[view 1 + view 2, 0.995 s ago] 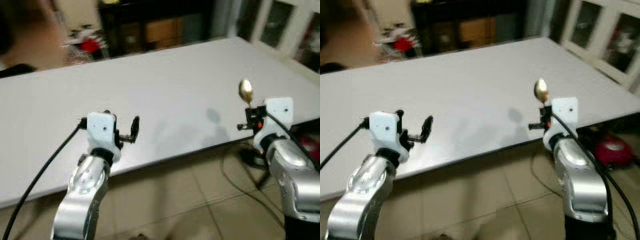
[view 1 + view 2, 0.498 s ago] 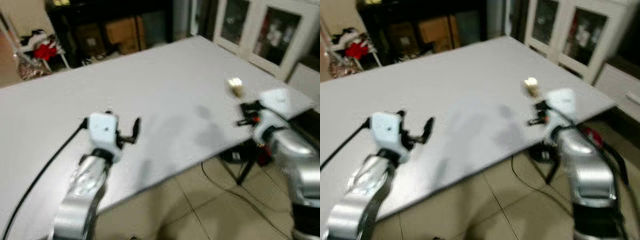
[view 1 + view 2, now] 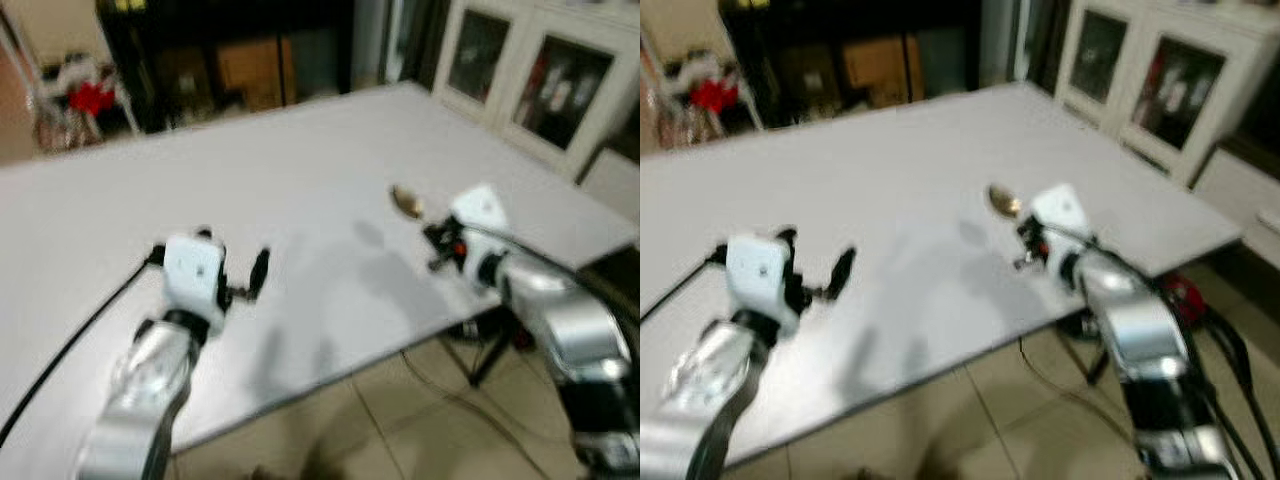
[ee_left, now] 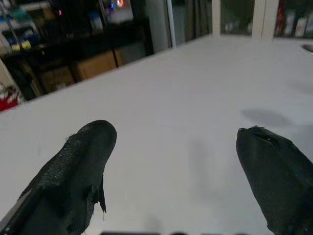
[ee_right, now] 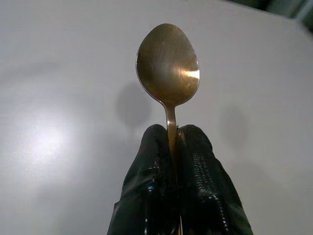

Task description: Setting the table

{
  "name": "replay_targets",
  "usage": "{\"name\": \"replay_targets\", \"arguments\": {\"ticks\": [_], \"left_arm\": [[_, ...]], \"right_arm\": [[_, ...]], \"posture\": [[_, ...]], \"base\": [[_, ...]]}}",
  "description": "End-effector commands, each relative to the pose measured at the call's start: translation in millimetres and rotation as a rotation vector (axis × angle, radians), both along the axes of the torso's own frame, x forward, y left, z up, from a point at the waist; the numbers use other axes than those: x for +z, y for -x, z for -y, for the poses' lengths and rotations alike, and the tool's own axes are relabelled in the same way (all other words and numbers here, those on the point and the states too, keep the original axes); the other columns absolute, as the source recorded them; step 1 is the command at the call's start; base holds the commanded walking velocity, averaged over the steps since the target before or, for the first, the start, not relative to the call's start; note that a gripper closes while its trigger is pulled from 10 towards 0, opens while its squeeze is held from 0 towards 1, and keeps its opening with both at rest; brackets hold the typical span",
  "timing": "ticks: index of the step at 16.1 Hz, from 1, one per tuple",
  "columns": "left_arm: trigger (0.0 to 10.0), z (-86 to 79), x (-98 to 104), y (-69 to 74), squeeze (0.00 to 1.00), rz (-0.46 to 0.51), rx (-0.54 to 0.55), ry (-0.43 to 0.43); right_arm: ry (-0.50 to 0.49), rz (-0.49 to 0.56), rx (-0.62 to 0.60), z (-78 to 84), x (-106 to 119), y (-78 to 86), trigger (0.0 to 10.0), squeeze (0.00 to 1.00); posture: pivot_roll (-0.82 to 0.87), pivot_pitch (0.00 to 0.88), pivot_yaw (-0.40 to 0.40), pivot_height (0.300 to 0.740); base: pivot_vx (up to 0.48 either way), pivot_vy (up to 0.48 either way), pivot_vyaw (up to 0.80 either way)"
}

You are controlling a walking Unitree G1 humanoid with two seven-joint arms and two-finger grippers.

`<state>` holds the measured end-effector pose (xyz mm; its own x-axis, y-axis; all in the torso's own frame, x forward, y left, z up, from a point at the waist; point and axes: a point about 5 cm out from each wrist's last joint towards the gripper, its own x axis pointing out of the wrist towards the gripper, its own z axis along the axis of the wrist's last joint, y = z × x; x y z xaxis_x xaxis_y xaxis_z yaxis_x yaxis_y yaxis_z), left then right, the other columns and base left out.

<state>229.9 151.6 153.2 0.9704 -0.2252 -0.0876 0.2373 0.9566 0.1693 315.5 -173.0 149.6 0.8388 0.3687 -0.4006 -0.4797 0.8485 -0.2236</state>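
Nearest, at about seven o'clock in the head views, the left gripper (image 3: 243, 290) hovers over the near edge of the white table (image 3: 300, 160), its two black fingers (image 4: 78, 166) spread wide with nothing between them. At about three o'clock the right gripper (image 5: 171, 147) is held over the table's right-hand part, its fingers pressed together on the thin handle of a spoon (image 5: 167, 66). The spoon's bowl sticks out beyond the fingertips toward the table's middle, above the surface, with its shadow falling on the tabletop beneath it; it does not touch the table.

The spoon looks like a small, stiff metal one: light, not fragile, but smooth and slippery. A pinch on the narrow handle just behind the bowl, as here, probably lets it swivel between the pads, so a hold further back along the handle would likely steady it better, and setting it down wants a low, gentle release so it does not skid or ring on the hard top.

Farther off, at twelve o'clock, stands a dark shelf (image 3: 240, 60) with boxes, and at two o'clock a white cabinet (image 3: 540, 80) with glass doors.
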Motion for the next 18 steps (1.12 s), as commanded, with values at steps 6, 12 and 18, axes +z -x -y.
{"name": "replay_targets", "arguments": {"ticks": [6,12,18], "left_arm": [[10.0,9.7,0.5,5.3,0.00,-0.053,-0.152,-0.052],[10.0,-3.0,1.9,-6.7,0.00,-0.046,-0.004,-0.035],[10.0,3.6,-1.9,3.2,0.00,-0.099,-0.162,-0.120]], "right_arm": [[-0.064,-0.042,-0.066,-15.6,-0.7,-32.7,10.0,0.00],[-0.108,0.008,-0.030,-52.6,-15.2,-33.7,10.0,0.00],[-0.067,-0.083,-0.102,-55.4,-34.8,-44.9,10.0,0.00]], "posture": [[-0.08,0.000,0.050,0.740],[-0.07,0.000,0.056,0.740],[-0.05,0.005,0.058,0.740]], "base": [[0.000,0.000,0.00],[0.000,0.119,0.00],[0.000,0.000,0.00]]}}
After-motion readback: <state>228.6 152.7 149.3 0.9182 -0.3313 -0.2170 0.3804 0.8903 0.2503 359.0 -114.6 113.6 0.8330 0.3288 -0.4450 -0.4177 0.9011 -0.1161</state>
